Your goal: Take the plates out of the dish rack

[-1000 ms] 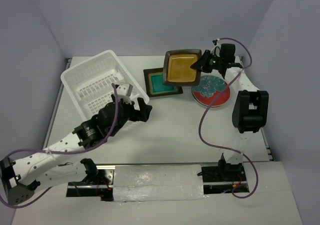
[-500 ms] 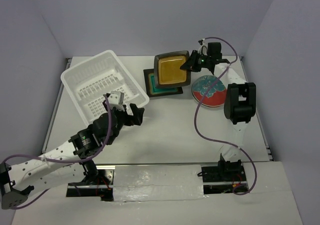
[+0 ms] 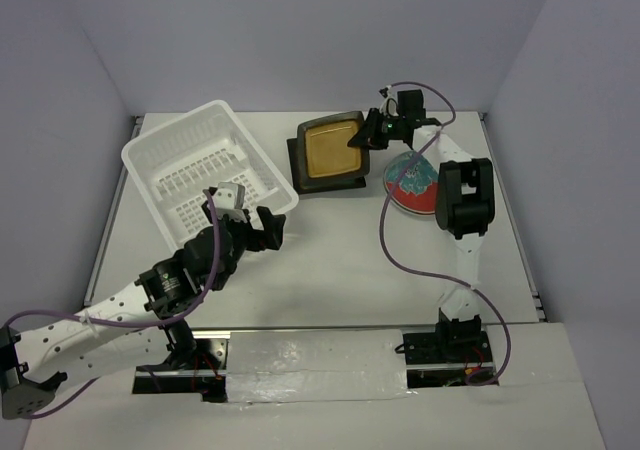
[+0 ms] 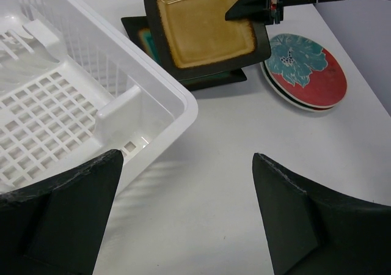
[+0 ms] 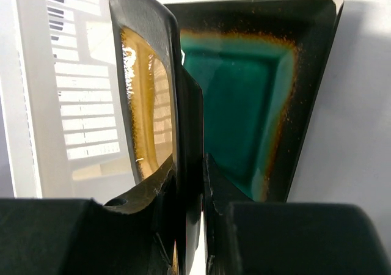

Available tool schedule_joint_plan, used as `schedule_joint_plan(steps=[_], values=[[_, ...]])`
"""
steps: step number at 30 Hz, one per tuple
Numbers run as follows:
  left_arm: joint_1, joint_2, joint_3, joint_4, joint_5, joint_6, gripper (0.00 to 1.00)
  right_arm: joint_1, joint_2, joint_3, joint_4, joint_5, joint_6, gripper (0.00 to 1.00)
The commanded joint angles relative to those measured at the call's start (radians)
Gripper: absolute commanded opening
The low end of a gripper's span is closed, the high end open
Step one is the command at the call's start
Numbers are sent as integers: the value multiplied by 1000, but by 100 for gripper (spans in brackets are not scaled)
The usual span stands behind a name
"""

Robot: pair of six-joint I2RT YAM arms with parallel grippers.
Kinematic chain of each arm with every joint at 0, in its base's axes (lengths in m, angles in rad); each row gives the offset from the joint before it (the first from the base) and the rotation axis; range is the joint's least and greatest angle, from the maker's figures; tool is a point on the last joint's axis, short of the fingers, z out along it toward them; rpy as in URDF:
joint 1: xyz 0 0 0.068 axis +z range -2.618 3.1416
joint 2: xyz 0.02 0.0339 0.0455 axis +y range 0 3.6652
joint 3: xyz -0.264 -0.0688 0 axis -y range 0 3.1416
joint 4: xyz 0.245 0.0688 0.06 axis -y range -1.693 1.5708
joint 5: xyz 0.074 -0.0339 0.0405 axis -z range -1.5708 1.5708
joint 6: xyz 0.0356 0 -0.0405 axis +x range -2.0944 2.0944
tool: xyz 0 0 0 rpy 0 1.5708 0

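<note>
My right gripper [image 3: 366,136] is shut on the rim of the amber-centred square plate [image 3: 332,150] and holds it just above the teal-centred square plate [image 3: 296,155], which lies flat on the table. In the right wrist view the amber plate [image 5: 149,91] stands edge-on between my fingers with the teal plate [image 5: 244,104] behind it. The round red floral plate [image 3: 412,184] lies flat to the right. The white dish rack [image 3: 205,165] sits at the left with no plates in it. My left gripper [image 3: 268,226] is open and empty at the rack's near right corner.
The table's right edge [image 3: 515,230] runs past the red plate. The right arm's cable [image 3: 395,240] loops over the table between the arms. The rack rim [image 4: 153,85] fills the left of the left wrist view.
My right gripper has carried the amber plate leftward and lowered it over the teal plate. My left gripper has drawn back a little from the rack and now holds still.
</note>
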Motion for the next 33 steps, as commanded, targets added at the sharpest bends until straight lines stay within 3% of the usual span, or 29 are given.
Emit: schedule_joint_plan(steps=[1,6,33], values=[[-4,0,18,29,-31,7,100,13,-10,76,67,-85,37,0],[-4,-3,17,31,-22,7,99,11,66,184,25,-104,56,0],[-4,-11,28,14,-14,1,100,28,181,294,-39,-123,34,0]])
